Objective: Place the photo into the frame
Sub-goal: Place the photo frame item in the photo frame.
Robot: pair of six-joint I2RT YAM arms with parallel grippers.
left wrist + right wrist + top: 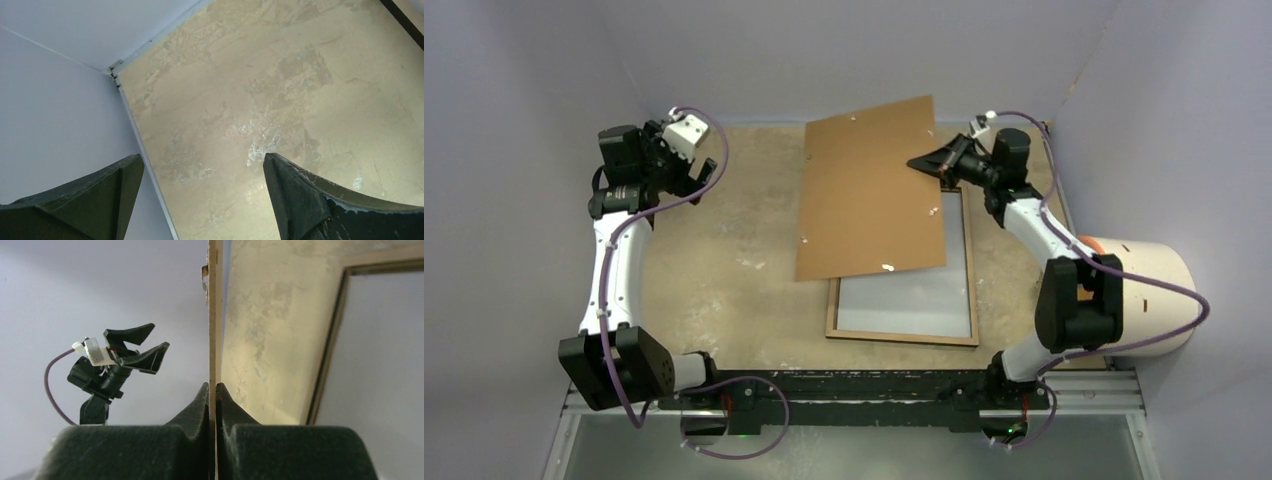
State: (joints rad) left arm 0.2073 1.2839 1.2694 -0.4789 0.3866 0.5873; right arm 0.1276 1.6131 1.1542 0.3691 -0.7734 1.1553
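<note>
1. The frame (904, 338) lies flat on the table (724, 260), on the right half, in front of the right arm. Its light wooden back faces up and its long side runs away from the arms.
2. Inside the rim I see a pale surface (914, 300), grey-white and a little shiny. I cannot tell whether this is the white face of the photo or only the pane.
3. The right gripper (212, 387) is closed on the thin edge of the brown backing board (869, 190), with both fingers pressed flat against it (in the wrist view the board is seen edge-on, as one narrow line).
4. The board hangs tilted above the far and left part of the frame and hides it from above. I cannot tell whether its near edge touches the frame.
5. The left gripper (202, 157) is at the far left of the table, well apart from the board and the frame. Its fingers stand wide apart, with nothing between them and only bare table under them.
</note>
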